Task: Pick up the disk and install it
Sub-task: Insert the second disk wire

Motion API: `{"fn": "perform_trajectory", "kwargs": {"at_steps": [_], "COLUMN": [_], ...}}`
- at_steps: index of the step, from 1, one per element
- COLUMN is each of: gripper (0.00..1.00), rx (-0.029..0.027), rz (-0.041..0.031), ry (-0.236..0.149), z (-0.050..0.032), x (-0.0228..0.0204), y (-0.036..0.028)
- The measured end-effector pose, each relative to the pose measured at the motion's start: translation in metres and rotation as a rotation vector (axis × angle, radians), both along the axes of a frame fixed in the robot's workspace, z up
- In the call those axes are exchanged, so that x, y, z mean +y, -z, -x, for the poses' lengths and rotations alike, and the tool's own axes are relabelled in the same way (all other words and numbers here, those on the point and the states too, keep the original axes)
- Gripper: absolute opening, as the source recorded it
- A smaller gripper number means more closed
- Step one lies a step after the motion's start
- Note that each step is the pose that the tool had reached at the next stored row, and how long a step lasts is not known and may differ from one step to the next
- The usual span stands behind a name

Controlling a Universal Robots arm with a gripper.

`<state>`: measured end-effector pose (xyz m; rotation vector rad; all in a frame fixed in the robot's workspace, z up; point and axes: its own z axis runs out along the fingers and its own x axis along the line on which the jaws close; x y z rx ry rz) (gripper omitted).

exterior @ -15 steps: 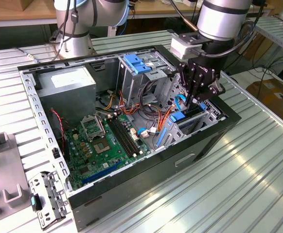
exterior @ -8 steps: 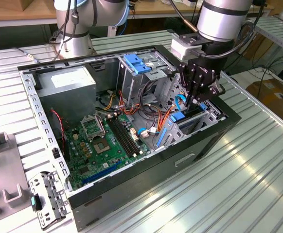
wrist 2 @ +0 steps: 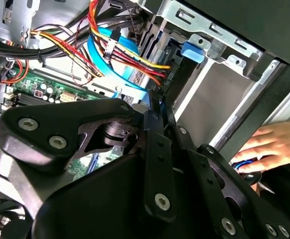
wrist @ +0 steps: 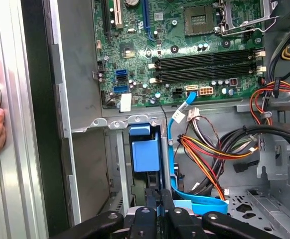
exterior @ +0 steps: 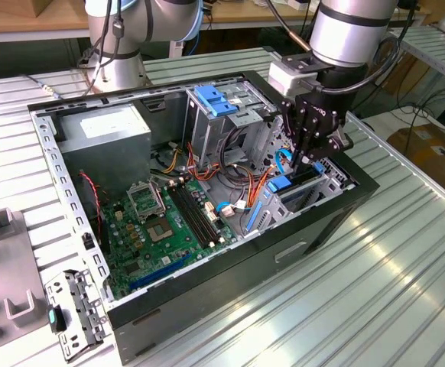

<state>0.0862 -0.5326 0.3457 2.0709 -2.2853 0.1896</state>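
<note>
Over the open case (exterior: 207, 306), the arm is holding its hand (exterior: 312, 157) low in the drive bay (exterior: 326, 183) at the exterior view's right. Both wrist views are showing the fingers (wrist: 155, 206) drawn close together, pinched on a thin dark edge that is standing upright in the bay; I am taking that for the disk (exterior: 303, 177), seated on edge with its blue rail (wrist: 145, 149) facing up. So the hand is closed on the disk, as best I can judge, though the drive's label is hidden down in the slot.

Orange, red and yellow cables (wrist: 205, 152) and a flat blue ribbon (wrist: 177, 149) are lying just beside the bay. A person's hand (wrist 2: 272, 144) is resting on the case's outer wall in the second wrist view, and fingers are also showing at the metal surface (exterior: 406, 275) in the first wrist view.

What I am worrying about: if the disk is going in slightly tilted, the rails could be jamming against the bay's metal guides, and pressing harder could bend a rail. The ribbon could be getting trapped under the drive. The person's hand is near the arm, so any sideways swing could strike it.
</note>
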Motion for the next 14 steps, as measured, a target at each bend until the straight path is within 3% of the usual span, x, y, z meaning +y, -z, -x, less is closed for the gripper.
{"fn": "perform_trajectory", "kwargs": {"at_steps": [4,9,14], "gripper": [0.16,0.16,0.16], "rx": [0.0,0.0001,-0.0002], "rz": [-0.0136,-0.0207,-0.0226], "ry": [0.0,0.0,0.0], "z": [0.0,0.0,0.0], "x": [-0.0013,-0.0033,-0.0032], "y": [0.0024,0.0063,0.0066]}}
